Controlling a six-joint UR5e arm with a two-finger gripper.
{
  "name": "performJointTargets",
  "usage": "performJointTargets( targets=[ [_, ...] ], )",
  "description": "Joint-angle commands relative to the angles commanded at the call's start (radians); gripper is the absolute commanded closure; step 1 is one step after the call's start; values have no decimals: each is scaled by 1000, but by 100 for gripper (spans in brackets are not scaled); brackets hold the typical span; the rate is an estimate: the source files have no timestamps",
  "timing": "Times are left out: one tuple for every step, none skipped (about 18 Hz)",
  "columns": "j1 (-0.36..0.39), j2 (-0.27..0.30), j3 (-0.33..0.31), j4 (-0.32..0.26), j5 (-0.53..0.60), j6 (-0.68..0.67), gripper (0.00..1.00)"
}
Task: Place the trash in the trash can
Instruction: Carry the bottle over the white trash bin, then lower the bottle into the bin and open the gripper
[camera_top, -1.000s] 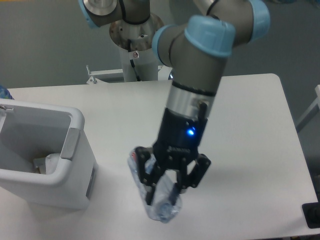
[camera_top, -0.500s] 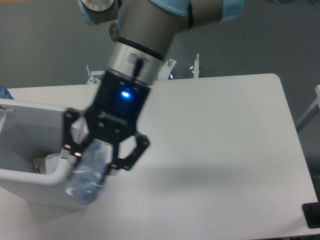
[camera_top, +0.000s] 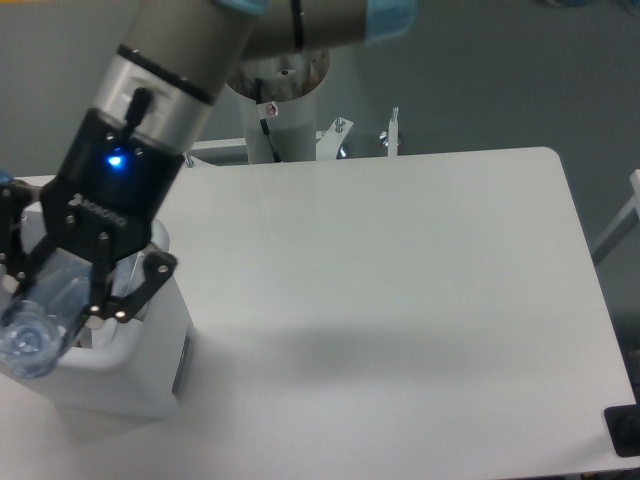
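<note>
Gripping the clear bottle (camera_top: 45, 318) between its black fingers (camera_top: 140, 290), the pincer (camera_top: 62, 300) hangs directly over the white trash can (camera_top: 150, 360), which stands at the left edge of the white surface (camera_top: 400, 300).

Arm (camera_top: 175, 70) angled down-left; gripper (camera_top: 62, 290) jaws clamped.
</note>
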Motion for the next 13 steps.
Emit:
performJointTargets(
  targets=[
    [-2,0,-5,0,-2,6,57],
    [-6,0,-6,0,-2,9,49],
    [-12,0,-9,2,-2,22,35],
    [-12,0,-11,0,-2,44,21],
    [-12,2,-18,0,0,67,5],
    [-12,5,-26,0,0,81,3],
    [-12,6,-32,0,0,83,0],
    [-12,11,-35,0,0,83,0],
    [-14,18,-37,0,0,85,0],
    [-12,21,-38,0,0,83,0],
    [-12,25,-38,-2,0,83,0],
    [-12,28,-38,-2,0,83,0],
    [-6,28,-40,-2,2,81,0]
  ],
)
